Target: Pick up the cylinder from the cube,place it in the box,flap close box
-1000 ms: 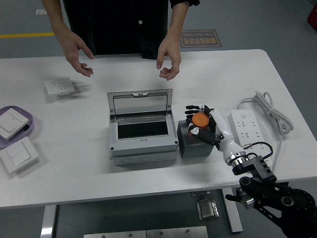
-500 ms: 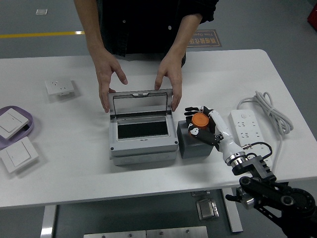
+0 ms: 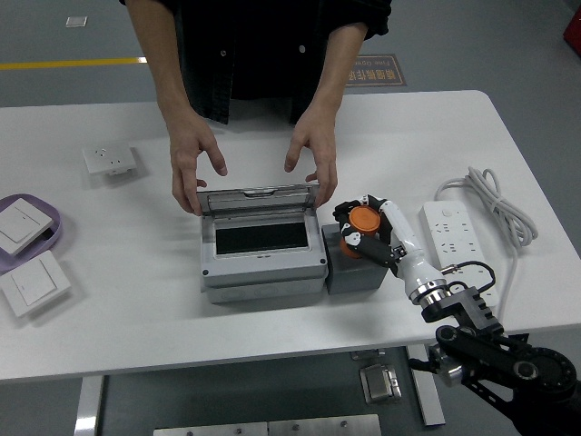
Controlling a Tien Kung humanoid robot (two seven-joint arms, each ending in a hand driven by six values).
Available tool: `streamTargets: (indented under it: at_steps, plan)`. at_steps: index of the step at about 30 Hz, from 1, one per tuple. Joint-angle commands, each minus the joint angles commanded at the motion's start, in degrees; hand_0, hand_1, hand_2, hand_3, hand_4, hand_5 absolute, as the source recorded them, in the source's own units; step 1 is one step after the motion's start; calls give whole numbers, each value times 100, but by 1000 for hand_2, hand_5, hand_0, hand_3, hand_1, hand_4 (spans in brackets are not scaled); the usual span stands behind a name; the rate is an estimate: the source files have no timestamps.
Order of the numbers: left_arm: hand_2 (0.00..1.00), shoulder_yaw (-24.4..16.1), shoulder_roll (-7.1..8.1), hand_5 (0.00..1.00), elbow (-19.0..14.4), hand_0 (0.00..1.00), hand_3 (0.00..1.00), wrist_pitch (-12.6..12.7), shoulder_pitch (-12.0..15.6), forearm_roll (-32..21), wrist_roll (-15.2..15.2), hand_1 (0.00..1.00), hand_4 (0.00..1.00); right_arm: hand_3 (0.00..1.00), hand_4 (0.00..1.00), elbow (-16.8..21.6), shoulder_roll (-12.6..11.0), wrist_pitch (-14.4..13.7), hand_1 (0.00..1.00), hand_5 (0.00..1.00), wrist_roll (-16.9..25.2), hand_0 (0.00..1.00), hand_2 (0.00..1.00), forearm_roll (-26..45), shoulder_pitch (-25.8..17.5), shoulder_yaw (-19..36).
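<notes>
An orange cylinder point(image 3: 366, 219) stands on a dark grey cube point(image 3: 356, 262) just right of a grey box point(image 3: 261, 250). The box's clear lid point(image 3: 260, 200) stands open at the back. My right hand point(image 3: 361, 223) comes in from the lower right, and its fingers are curled around the cylinder on top of the cube. A person at the far side has the left-side hand point(image 3: 192, 163) and the right-side hand point(image 3: 314, 153) on the lid's two upper corners. My left arm is not in view.
A white power strip point(image 3: 448, 233) with its coiled cable point(image 3: 495, 202) lies right of my hand. A white socket point(image 3: 110, 161) lies at the far left. A purple tray point(image 3: 47, 238) with a switch point(image 3: 18, 224) and another switch point(image 3: 34, 283) lie at the left edge.
The person's hands came down from above the table onto the lid's corners and tipped the lid lower. My right hand closed tighter around the cylinder.
</notes>
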Motion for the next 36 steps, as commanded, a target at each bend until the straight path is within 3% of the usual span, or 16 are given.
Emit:
streamTargets:
  at_steps: [2,3,9,15,18,21,22,26,27,36]
  plan:
    - [543,-26,0,339,0,637,626,-10,3,22,12,621,700,358,2,92,12,-54,480,2,9,524,446,11,10,33]
    - [542,-42,-1,339,0,638,625,-17,4,35,19,621,701,258,2,142,18,-81,398,2,8,414,366,20,20,48]
    - [542,-125,-11,338,-4,638,625,-51,14,110,60,621,700,250,2,440,45,-216,377,2,-158,394,348,-77,174,73]
    - [543,-221,-3,337,5,639,623,-87,35,194,105,621,699,243,2,724,174,-324,363,2,-807,378,340,-716,514,-24]
    - [543,-301,-5,337,9,639,623,-121,53,263,146,621,699,243,2,819,317,-230,363,2,-1312,378,340,-1276,756,-67]
    - [543,-362,-2,337,13,639,623,-148,65,317,178,621,699,243,2,866,467,14,363,2,-1878,378,340,-1904,991,-109]
    - [542,-382,3,335,15,639,623,-156,67,335,187,621,699,226,2,878,536,149,311,2,-2113,322,314,-2145,1100,-134]
    - [542,-439,24,335,23,639,623,-177,64,392,210,621,699,226,2,881,741,646,311,2,-2985,322,314,-3022,1468,-300]
    - [542,-454,28,334,25,640,623,-182,62,408,217,621,698,214,2,878,789,788,247,2,-3192,240,278,-3228,1564,-355]
    - [542,-539,30,335,36,640,624,-213,59,481,254,622,699,220,2,706,1149,1989,227,2,-5066,205,287,-5168,2243,-1030]
